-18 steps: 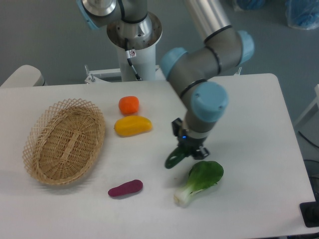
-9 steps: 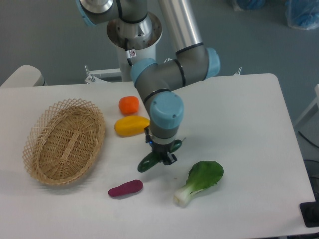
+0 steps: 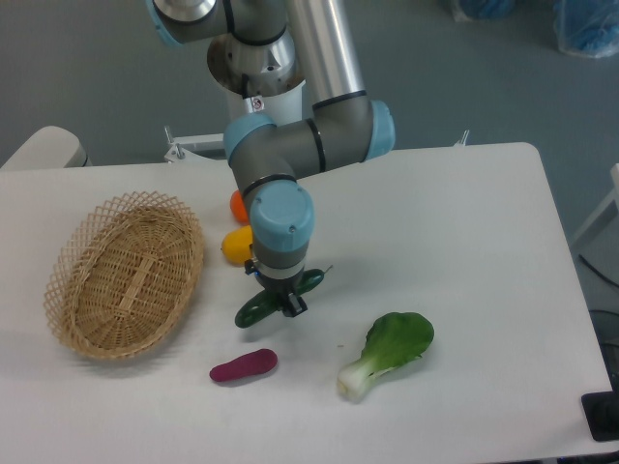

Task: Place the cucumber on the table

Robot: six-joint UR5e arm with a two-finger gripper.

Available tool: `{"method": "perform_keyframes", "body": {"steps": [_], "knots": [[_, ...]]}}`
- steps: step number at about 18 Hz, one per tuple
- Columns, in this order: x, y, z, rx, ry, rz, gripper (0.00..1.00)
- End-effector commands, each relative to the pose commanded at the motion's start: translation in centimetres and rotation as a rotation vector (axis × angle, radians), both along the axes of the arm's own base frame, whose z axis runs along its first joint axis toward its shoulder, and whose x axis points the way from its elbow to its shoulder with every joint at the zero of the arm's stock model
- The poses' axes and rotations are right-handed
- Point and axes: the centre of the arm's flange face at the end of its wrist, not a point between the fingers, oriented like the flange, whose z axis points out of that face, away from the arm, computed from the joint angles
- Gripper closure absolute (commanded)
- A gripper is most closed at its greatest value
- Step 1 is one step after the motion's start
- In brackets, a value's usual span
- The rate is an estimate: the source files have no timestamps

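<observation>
Gripper (image 3: 280, 302) clamped on cucumber (image 3: 259, 308) above table (image 3: 464, 242); sweet potato (image 3: 244, 366) just below-left, no readable labels anywhere.

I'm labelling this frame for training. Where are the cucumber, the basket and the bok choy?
cucumber (image 3: 253, 311): fixed camera view, on its dark green lower end below the claw.
basket (image 3: 73, 319): fixed camera view, on its woven left rim.
bok choy (image 3: 398, 338): fixed camera view, on the leafy top.
</observation>
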Motion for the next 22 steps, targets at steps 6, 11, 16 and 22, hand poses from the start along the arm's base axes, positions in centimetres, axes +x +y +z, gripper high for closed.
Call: {"method": "perform_keyframes", "body": {"steps": [6, 11, 16, 22], "knots": [[-1.0, -0.4, 0.5, 0.013, 0.005, 0.010, 0.00], [-3.5, -0.3, 2.7, 0.056, 0.051, 0.032, 0.00], [-7.9, 1.2, 5.2, 0.091, 0.087, 0.063, 0.00], [-14.5, 3.7, 7.7, 0.084, 0.075, 0.104, 0.00]]}}
